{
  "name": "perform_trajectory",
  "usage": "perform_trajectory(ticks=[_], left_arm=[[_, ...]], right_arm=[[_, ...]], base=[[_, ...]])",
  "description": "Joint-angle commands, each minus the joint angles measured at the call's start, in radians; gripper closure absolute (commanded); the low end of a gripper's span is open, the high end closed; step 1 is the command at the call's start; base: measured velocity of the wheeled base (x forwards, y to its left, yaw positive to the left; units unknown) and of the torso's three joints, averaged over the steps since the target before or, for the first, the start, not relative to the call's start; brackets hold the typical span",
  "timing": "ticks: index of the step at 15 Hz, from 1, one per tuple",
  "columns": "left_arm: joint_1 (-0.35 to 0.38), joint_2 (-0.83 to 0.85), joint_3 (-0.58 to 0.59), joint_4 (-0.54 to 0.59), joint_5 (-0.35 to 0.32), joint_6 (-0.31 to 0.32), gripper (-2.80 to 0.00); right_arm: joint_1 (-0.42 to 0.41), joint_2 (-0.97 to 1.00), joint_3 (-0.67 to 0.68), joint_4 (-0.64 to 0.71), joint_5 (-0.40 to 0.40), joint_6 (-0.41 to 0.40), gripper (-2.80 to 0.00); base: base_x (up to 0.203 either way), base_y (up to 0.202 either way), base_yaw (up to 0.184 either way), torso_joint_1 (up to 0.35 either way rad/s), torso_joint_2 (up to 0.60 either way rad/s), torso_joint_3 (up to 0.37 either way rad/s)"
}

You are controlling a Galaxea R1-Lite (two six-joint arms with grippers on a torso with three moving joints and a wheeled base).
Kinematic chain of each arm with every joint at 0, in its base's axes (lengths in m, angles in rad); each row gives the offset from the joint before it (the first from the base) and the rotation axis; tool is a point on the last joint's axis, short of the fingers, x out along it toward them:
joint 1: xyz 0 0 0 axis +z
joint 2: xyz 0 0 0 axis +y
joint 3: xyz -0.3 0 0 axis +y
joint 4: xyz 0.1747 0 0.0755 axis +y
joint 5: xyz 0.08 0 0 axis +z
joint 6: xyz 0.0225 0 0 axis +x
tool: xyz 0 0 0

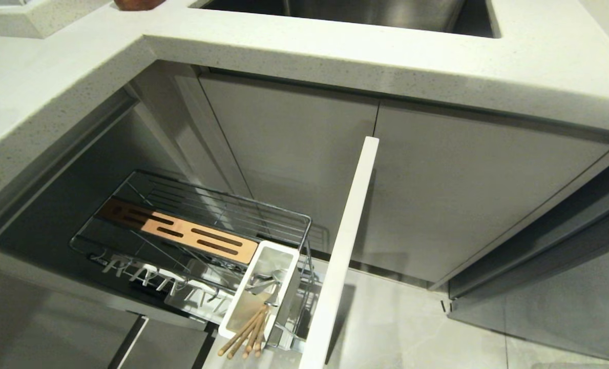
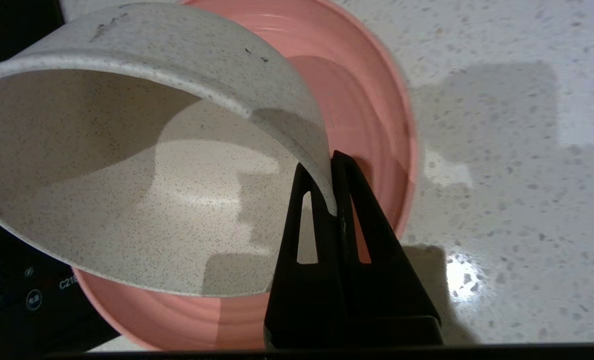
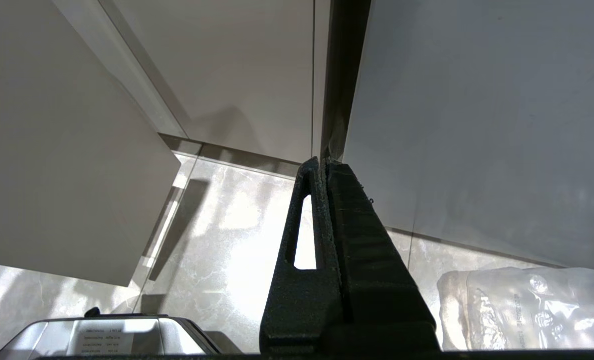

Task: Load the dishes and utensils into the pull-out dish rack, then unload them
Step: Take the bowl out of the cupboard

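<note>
In the left wrist view my left gripper [image 2: 326, 167] is shut on the rim of the cream-white speckled bowl [image 2: 127, 190]. The bowl is tilted with its opening toward the camera. It hangs over the pink plate [image 2: 371, 110], which lies on the speckled countertop [image 2: 516, 190]. In the head view the pull-out dish rack [image 1: 289, 218] stands open, with its wooden slotted strip [image 1: 181, 231] bare. Its white caddy [image 1: 235, 307] holds the chopsticks [image 1: 245, 333] and the metal spoon [image 1: 263, 284]. My right gripper [image 3: 322, 162] is shut on nothing, low above the floor. Neither arm shows in the head view.
The rack's pale cabinet front [image 1: 345, 246] juts out beside the basket. The steel sink [image 1: 365, 13] lies in the counter above. A black cooktop panel [image 2: 17, 310] borders the plate. A clear plastic bag [image 3: 526, 305] lies on the floor near the right gripper.
</note>
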Motion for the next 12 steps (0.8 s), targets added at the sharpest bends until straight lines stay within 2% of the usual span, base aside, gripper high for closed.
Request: perform_trajectory(ticks=[1,7,10,12], left_arm=[[0.026,0.003,0.004,0.007,0.002,-0.005,0.0],[0.068,0.006,0.062,0.008,-0.001,-0.035,0.0],[0.106,0.007,0.07,0.009,-0.054,-0.038,0.0],[0.108,0.006,0.086,0.008,-0.061,-0.039,0.0]], right_arm=[[0.001,0.0,0.002,0.0,0.0,0.0,0.0],[0.001,0.0,0.003,0.0,0.0,0.0,0.0],[0.0,0.002,0.003,0.0,0.0,0.0,0.0],[0.001,0.0,0.002,0.0,0.0,0.0,0.0]], base=[[0.0,0.0,0.0,0.0,0.0,0.0],[0.0,0.0,0.0,0.0,0.0,0.0],[0.0,0.0,0.0,0.0,0.0,0.0],[0.0,0.0,0.0,0.0,0.0,0.0]])
